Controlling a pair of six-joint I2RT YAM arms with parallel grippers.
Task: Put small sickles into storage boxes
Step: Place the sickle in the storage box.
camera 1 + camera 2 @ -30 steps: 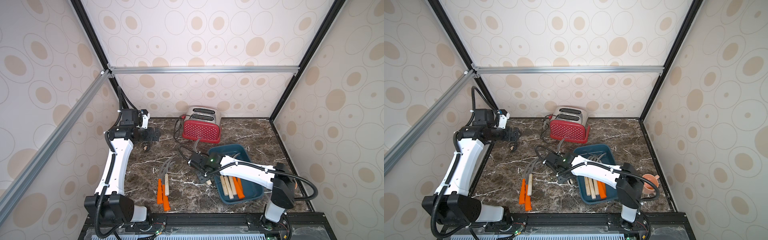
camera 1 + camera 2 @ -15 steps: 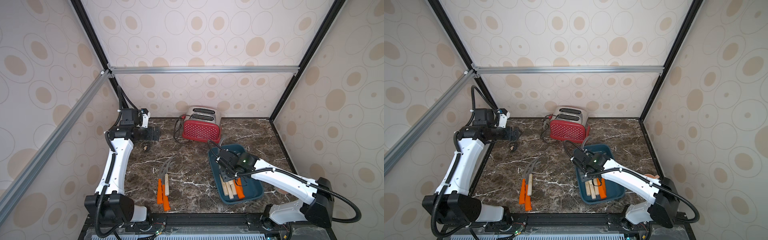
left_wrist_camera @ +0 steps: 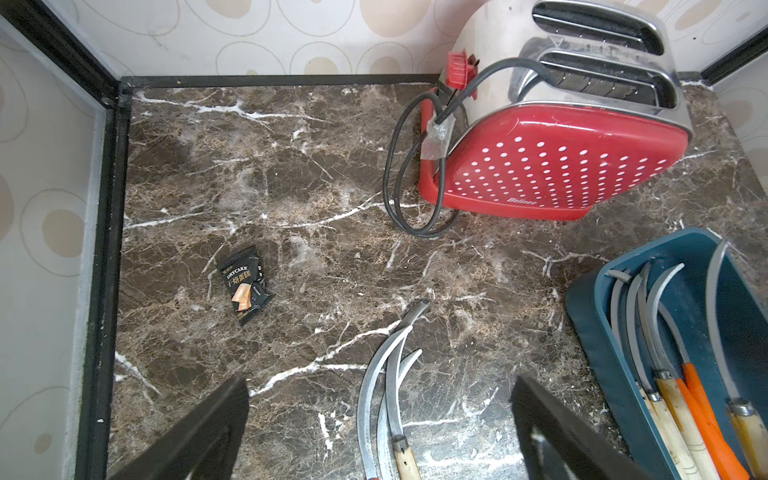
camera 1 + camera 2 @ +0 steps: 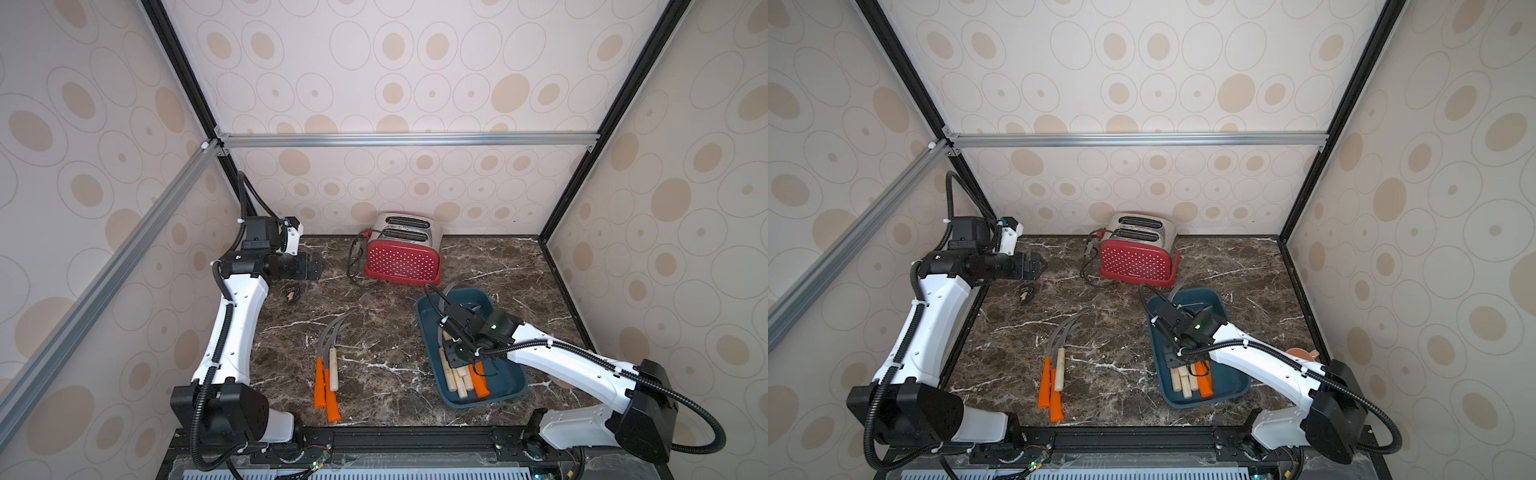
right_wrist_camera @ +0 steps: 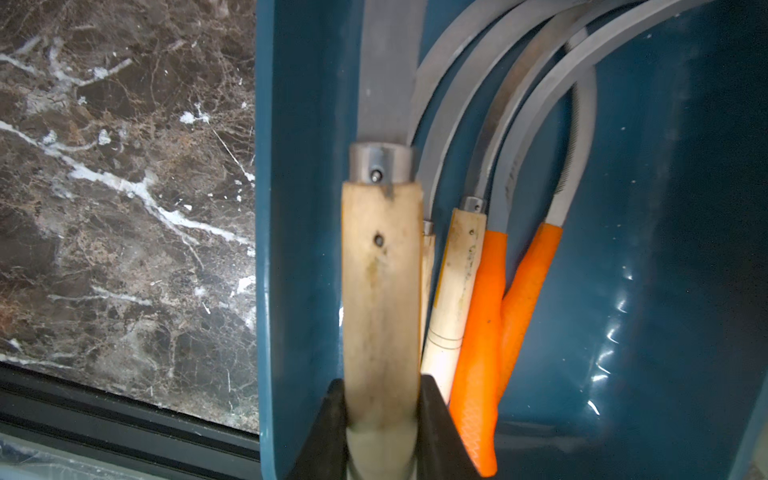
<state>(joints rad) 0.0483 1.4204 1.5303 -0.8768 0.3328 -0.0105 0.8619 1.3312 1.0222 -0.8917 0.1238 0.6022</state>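
- Nearest, at 7 o'clock on the desk point(image 4: 395, 399), three loose sickles point(image 4: 328, 374) lie side by side. Two have orange handles and one has a wooden handle. All are still outside the storage box point(image 4: 473, 296).
- At 4 o'clock the right claw point(image 5: 382, 419) is clamped on the butt of a wooden-handled sickle point(image 5: 380, 270). It holds it over the storage box, along the wall that faces the desk's middle.
- At least four stored sickles point(image 5: 482, 311) lie below the held one, handles toward the front.
- Risk: a grey blade tip point(image 4: 450, 290) pokes above the box's far rim, and it may belong to the held sickle. If released like that, the sickle could stay propped on the rim or tip out.
- Risk: the held handle is still above its neighbours. A sideways pull-away, or fingers spreading into the pile, could drag or lift the stored ones.
- Farther back, at 10 o'clock, the left claw point(image 3: 380, 432) hangs with its fingers spread wide and nothing between them, above the desk and well apart from every sickle.
- A snack packet point(image 3: 245, 289) lies near it, and a red toaster point(image 4: 402, 262) stands at 12 o'clock.
- A second ago the right claw was over bare desk at the box's 9 o'clock side, already carrying this sickle. Now it is over the box.
- The left arm and the loose sickles have not moved.
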